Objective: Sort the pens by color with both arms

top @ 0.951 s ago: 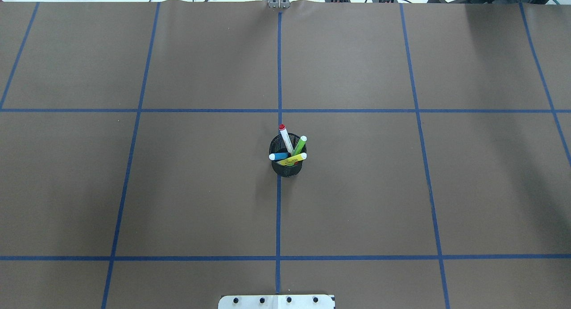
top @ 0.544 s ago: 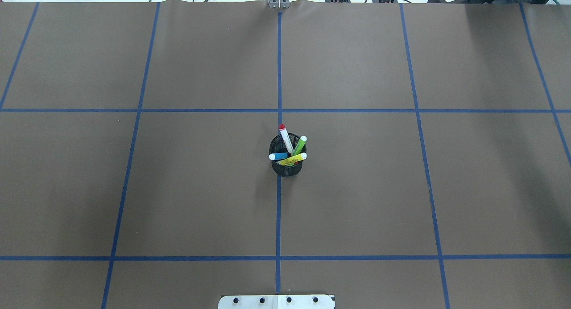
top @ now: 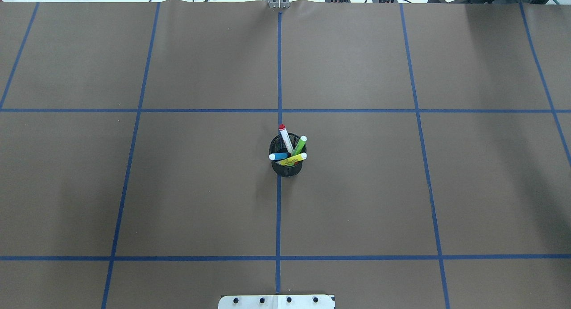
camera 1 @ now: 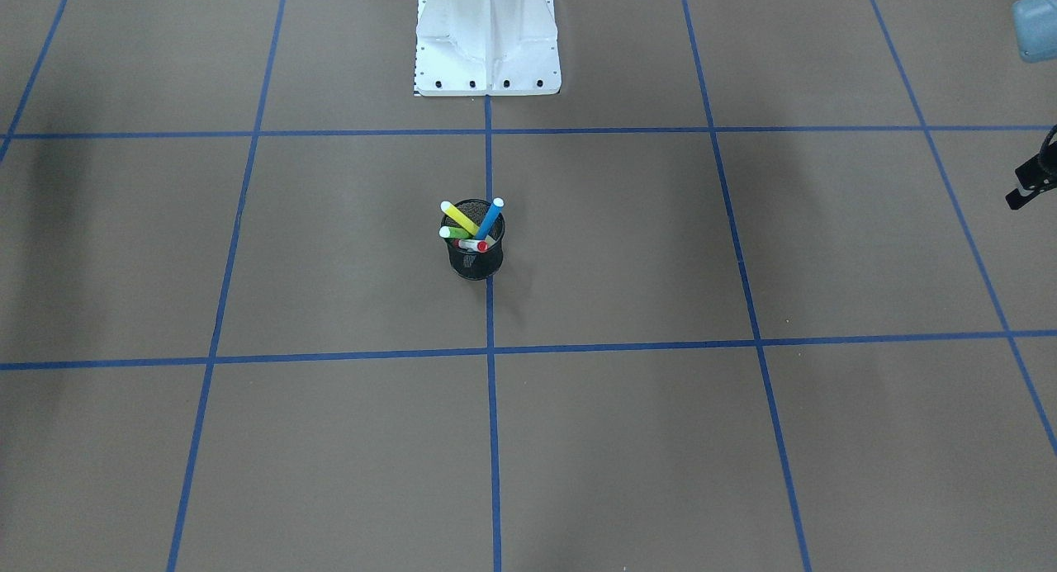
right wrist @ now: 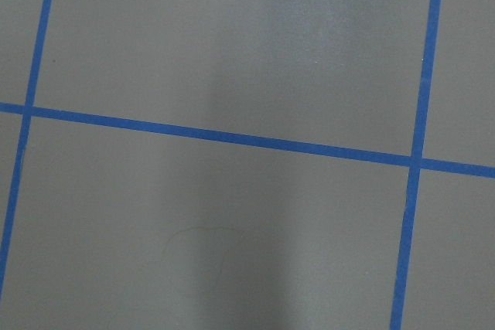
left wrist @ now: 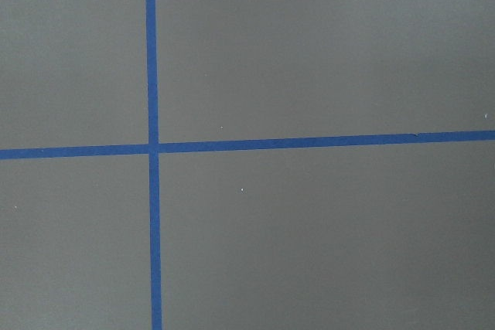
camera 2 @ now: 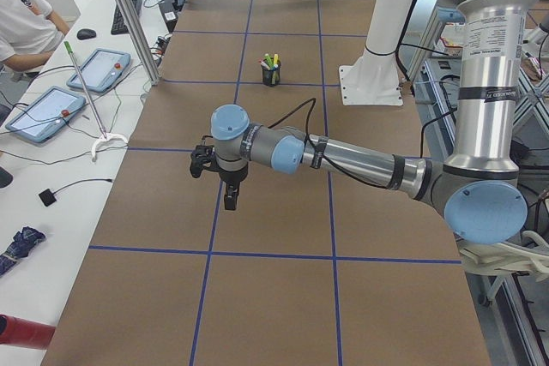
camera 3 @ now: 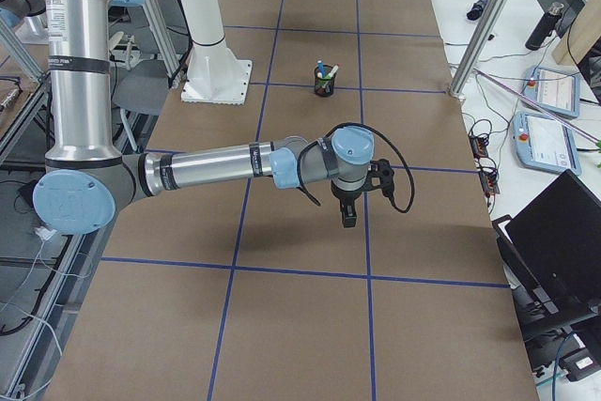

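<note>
Table: I saw a long table (top: 178, 188) covered in brown paper, with blue tape (top: 279, 68) marking it into a grid.
Cup: A black mesh cup (top: 287, 168) stood upright at the table's middle, on the centre tape line and well in from every edge.
Pens: All four pens (camera 1: 489, 219) stood inside the cup, leaning on its rim with their tips fanned out.
White pen: The white pen (top: 286, 139), red at the tip, leaned toward the far edge.
Green pen: The green pen (top: 299, 145) leaned toward the far right.
Blue pen: The blue pen (top: 280, 156) pointed its pale tip toward the left edge.
Yellow pen: The yellow pen (top: 296, 158) lay across the cup's mouth, tip toward the right edge.
Left arm: The left arm (camera 2: 343, 156) reached out low over the table near its left end, well apart from the cup.
Left gripper: The left gripper (camera 2: 229, 205) hung pointing down above bare paper; its jaws stood wide open.
Right arm: The right arm (camera 3: 216, 164) stretched out the same way near the right end.
Right gripper: The right gripper (camera 3: 348, 221) pointed down over a tape line, holding nothing I could see; its jaws stood wide open too.
Base: The white base (camera 1: 487, 35) was bolted at the robot's edge of the table.
Side bench: A person (camera 2: 21, 19) sat by two tablets (camera 2: 43, 113) past the far edge.
</note>
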Robot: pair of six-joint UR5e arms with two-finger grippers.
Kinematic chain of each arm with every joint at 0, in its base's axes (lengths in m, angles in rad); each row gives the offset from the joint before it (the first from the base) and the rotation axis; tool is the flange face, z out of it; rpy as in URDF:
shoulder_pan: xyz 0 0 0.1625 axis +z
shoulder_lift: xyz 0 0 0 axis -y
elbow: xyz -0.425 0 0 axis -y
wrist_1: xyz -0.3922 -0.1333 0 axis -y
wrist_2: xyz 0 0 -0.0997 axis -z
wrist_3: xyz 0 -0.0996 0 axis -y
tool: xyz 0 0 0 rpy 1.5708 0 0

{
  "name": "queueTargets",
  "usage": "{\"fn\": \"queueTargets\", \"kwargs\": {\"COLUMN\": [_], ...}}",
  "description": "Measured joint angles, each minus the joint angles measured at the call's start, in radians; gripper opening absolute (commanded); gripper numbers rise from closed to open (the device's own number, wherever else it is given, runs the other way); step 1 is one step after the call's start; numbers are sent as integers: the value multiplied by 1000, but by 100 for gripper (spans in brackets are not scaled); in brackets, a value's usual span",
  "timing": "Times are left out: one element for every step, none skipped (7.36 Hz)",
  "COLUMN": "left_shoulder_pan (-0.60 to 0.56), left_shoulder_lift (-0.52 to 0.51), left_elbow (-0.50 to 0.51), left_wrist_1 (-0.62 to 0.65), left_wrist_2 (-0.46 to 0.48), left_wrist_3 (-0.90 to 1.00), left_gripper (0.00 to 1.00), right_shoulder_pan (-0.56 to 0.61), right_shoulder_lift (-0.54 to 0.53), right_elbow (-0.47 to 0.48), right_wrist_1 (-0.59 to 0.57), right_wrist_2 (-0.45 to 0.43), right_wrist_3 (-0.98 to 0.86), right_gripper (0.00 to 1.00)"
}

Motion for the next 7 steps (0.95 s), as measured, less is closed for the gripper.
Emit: {"fn": "queueTargets", "kwargs": {"left_shoulder_pan": [0, 0, 0, 0, 0, 0, 0], "left_shoulder_lift": [3, 4, 5, 5, 5, 5, 5], "left_elbow": [0, -2, -5, -4, -3, -5, -5], "left_wrist_1": [4, 6, 7, 6, 1, -1, -2], "left_wrist_2": [-17, -26, -30, -32, -32, -32, -32], "left_wrist_3": [-1, -2, -3, -3, -3, -2, -2], "left_gripper": [100, 100, 100, 100, 100, 100, 100], "right_shoulder_pan": [-4, -6, -7, -10, -40, -104, -177], "right_shoulder_lift": [-1, -2, -4, -8, -8, 14, 59], "right_elbow": [1, 1, 0, -2, 4, 19, 34], "right_wrist_1": [0, 1, 23, 75, 125, 161, 194], "right_wrist_2": [2, 8, 33, 66, 85, 74, 44], "right_wrist_3": [2, 3, 5, 19, 78, 199, 362], "right_gripper": [100, 100, 99, 99, 99, 99, 99]}}
